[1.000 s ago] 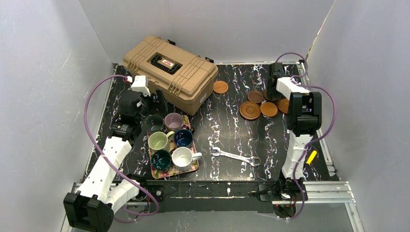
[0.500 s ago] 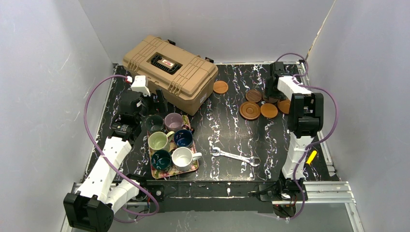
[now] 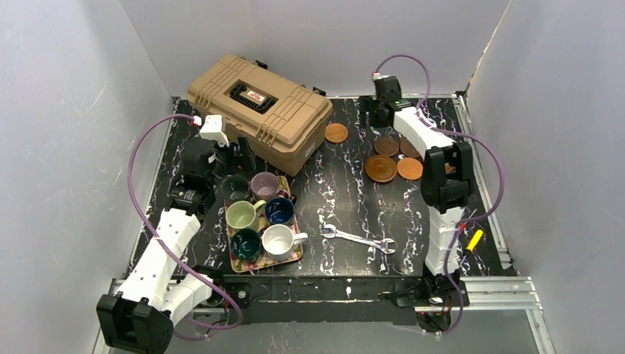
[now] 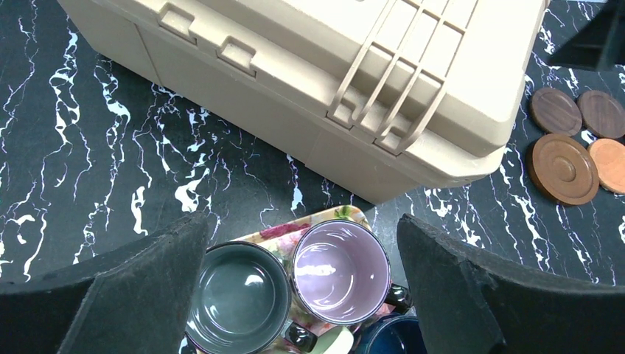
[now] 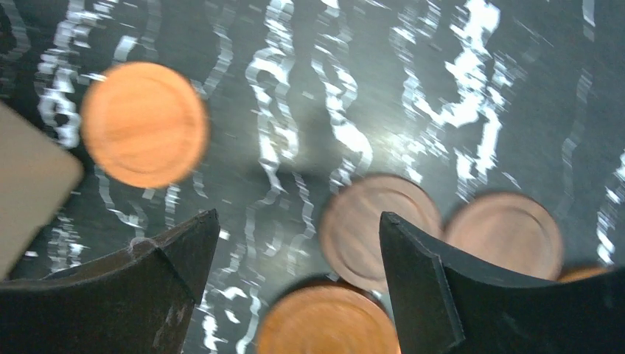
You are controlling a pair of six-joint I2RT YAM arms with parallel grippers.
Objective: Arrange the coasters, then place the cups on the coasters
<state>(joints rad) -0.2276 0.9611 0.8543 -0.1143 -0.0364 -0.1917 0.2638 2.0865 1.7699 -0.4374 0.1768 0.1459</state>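
**Both Arms' Jaws Spread; Cups on the Tray, Coasters at the Far Right**

The right arm (image 3: 416, 133) reaches to the far side of the worktop (image 3: 346, 192). Its wrist is above the stretch between the tan toolbox (image 3: 258, 110) and a cluster of coasters. Its jaws stand spread with nothing between them. The right wrist view is somewhat blurred and shows mostly the black marbled surface in the gap.

A lone orange coaster (image 3: 337, 133) lies just beside the toolbox's right corner. Apart from it, to the right, four more lie close together. Two dark brown coasters (image 3: 386, 145) are at the back. A large rimmed coaster (image 3: 381, 168) and a smaller orange disc (image 3: 410, 168) are in front. The arm hides whatever lies right of these.

The left arm (image 3: 166, 243) holds its jaws spread wide too, pinching nothing, over the far end of the floral tray (image 3: 291, 259). The dark green cup (image 4: 236, 299) and the mauve cup (image 4: 340, 271) sit below the gap. The yellow-green cup (image 3: 242, 215), navy cup (image 3: 279, 210), teal cup (image 3: 245, 243) and white cup (image 3: 278, 240) stand upright nearer on the same tray. All six cups are well apart from the coasters. A wrench (image 3: 359, 239) lies on the worktop to the right of the tray.
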